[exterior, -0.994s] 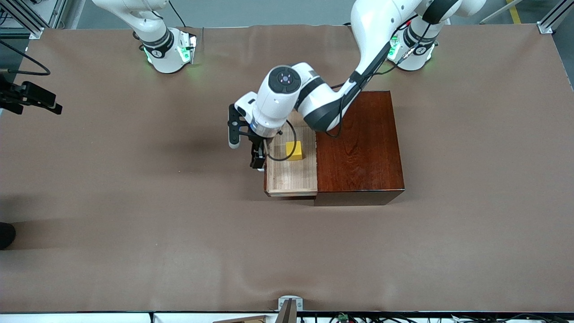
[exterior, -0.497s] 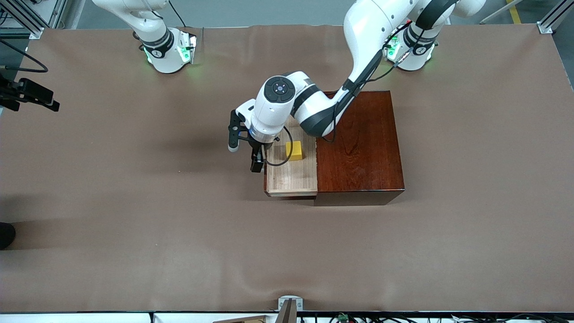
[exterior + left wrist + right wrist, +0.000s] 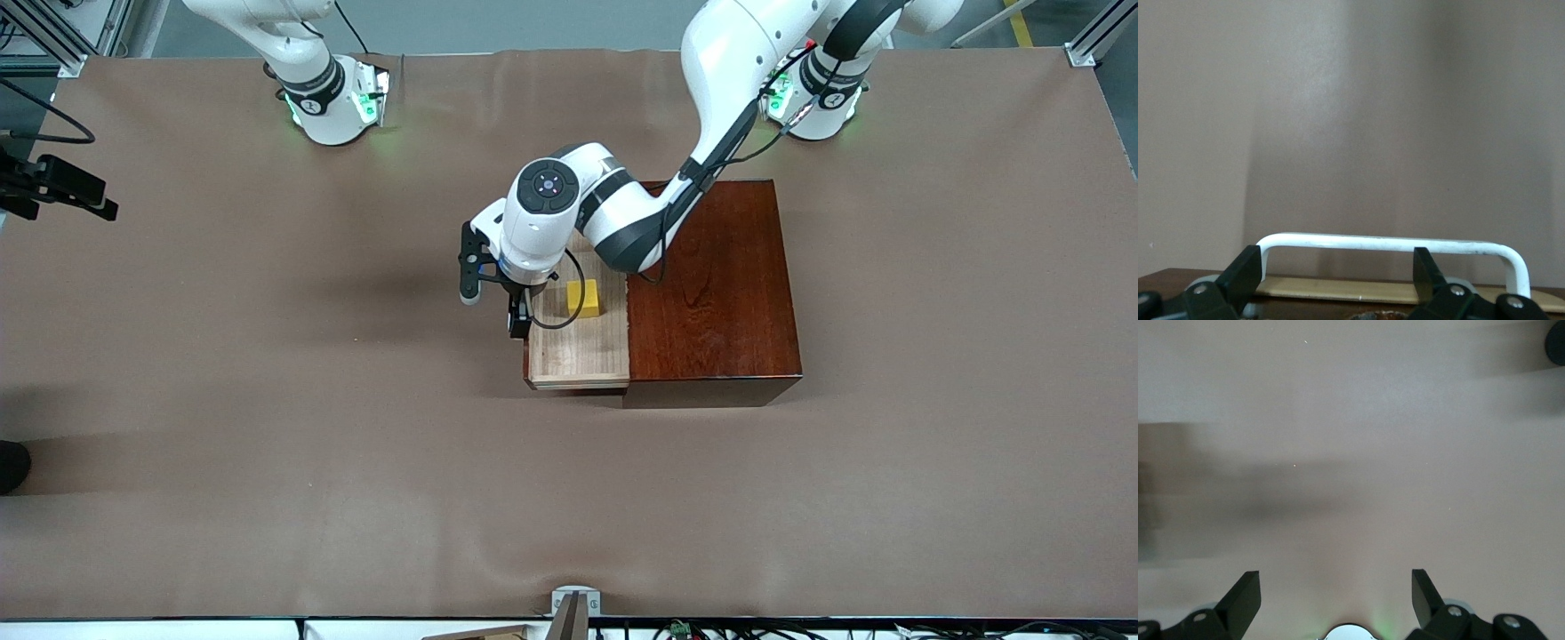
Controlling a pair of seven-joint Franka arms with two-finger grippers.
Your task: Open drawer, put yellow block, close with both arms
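Observation:
The drawer point(image 3: 578, 351), a light wood tray, stands pulled out of the dark reddish-brown box point(image 3: 716, 293) toward the right arm's end of the table. The yellow block point(image 3: 583, 298) lies inside it, close to the box. My left gripper point(image 3: 517, 318) hangs at the drawer's front, open. In the left wrist view the white handle point(image 3: 1385, 243) runs just past the left gripper point(image 3: 1336, 270), untouched by the fingertips point(image 3: 1245, 270). The right arm waits; the right gripper point(image 3: 1336, 593) is open over bare table with nothing between its fingers.
The brown table cover point(image 3: 267, 400) stretches wide on all sides of the box. A dark round object point(image 3: 11, 464) sits at the table's edge by the right arm's end. The green-lit arm bases point(image 3: 333, 102) stand along the top edge.
The left arm has drawn in a little, bringing its gripper closer against the drawer's front. The drawer and the yellow block have stayed put. The right gripper shifted slightly.

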